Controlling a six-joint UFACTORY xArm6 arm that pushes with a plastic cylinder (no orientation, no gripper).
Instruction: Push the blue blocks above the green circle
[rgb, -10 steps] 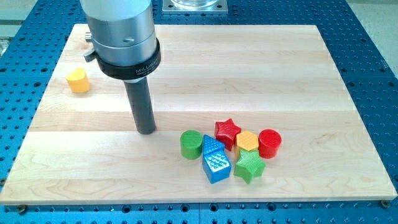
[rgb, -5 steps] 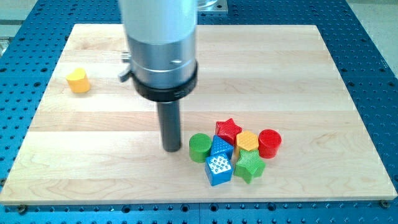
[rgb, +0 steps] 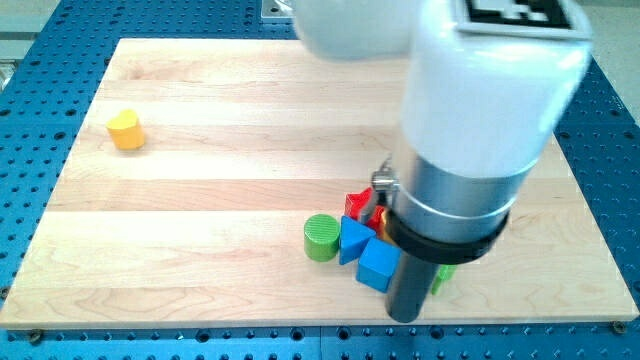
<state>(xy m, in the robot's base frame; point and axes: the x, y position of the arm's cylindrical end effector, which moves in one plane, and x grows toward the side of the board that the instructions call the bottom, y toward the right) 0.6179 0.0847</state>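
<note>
The green circle (rgb: 322, 237) sits low on the wooden board (rgb: 200, 180), right of centre. A blue triangular block (rgb: 351, 239) touches its right side. A blue cube (rgb: 378, 264) lies just below and right of the triangle. My tip (rgb: 403, 314) is at the view's bottom, right against the blue cube's lower right side. The arm's body hides most of the cluster behind it. Only a part of the red star (rgb: 357, 205) and a sliver of a green block (rgb: 441, 276) show.
A yellow block (rgb: 126, 129) stands alone at the board's upper left. The board's bottom edge runs just below my tip. Blue perforated table surrounds the board.
My tip has swung from left of the green circle around to the lower right of the cluster. The blue blocks have shifted slightly, and the arm now covers the red, orange and green blocks.
</note>
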